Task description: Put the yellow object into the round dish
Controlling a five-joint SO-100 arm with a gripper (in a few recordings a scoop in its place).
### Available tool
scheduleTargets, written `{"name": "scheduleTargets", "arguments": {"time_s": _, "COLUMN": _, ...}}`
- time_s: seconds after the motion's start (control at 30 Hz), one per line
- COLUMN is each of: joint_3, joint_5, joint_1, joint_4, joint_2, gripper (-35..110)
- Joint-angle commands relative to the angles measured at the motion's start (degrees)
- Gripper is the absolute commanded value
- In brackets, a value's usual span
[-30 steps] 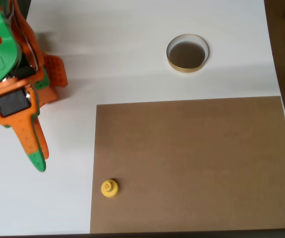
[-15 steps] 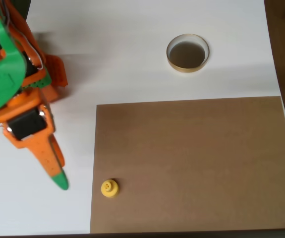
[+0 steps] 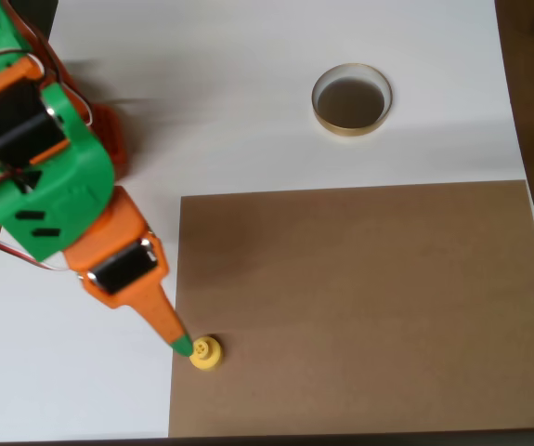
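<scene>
The orange, green-tipped gripper (image 3: 184, 346), opening indiscernible, hovers near the small yellow plastic knobbed piece (image 3: 205, 352) at the brown board's (image 3: 359, 307) left edge, far from the gold-rimmed round dish (image 3: 351, 99).

Yellow object (image 3: 206, 352) upright on brown board edge; round dish (image 3: 351, 99) well apart, on white table

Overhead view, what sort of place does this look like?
Probably a hobby or lab bench for robot practice: a white table with a brown board on it, an orange and green arm, and two small props, a yellow piece and a round dish.
</scene>
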Motion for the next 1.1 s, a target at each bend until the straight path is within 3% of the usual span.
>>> {"name": "scheduleTargets", "arguments": {"time_s": 0.0, "joint_3": -5.45, "joint_5": -0.18, "joint_1": 0.53, "joint_4": 1.23, "joint_2": -1.49, "gripper": 26}}
{"name": "scheduleTargets", "arguments": {"time_s": 1.07, "joint_3": -17.14, "joint_5": 0.18, "joint_1": -0.7, "joint_4": 2.37, "joint_2": -25.14, "gripper": 28}}
